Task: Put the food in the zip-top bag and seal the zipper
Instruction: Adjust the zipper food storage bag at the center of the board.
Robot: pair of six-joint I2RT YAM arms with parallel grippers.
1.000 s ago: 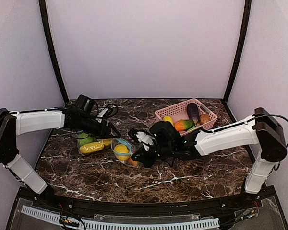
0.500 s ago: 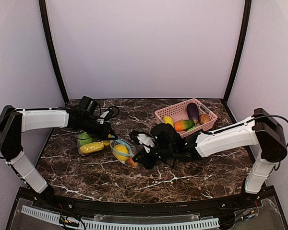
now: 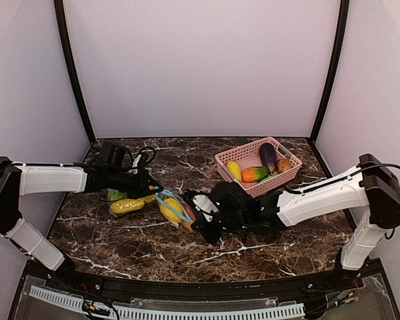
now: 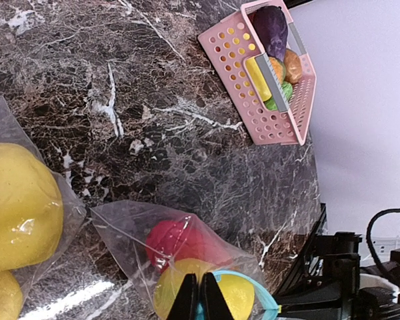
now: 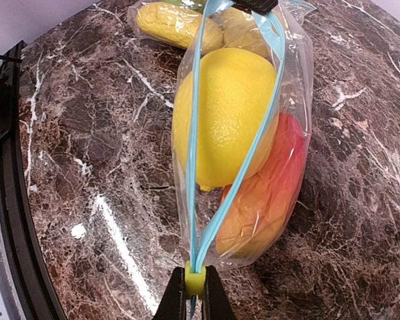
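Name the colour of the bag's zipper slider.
Yellow-green slider, pinched by the right gripper; the right wrist view shows it best.

Left tool [image 3: 153, 191] and right tool [image 3: 195, 225] pinch ends of the zip-top bag [image 3: 175, 209].

White-shelled arms [image 3: 53, 179], black joints [image 3: 1, 193].

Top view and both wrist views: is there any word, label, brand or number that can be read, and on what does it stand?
None can be read in any view.
The zip-top bag and its blue zipper are plain.
The pink basket and the toy food in it carry no label.
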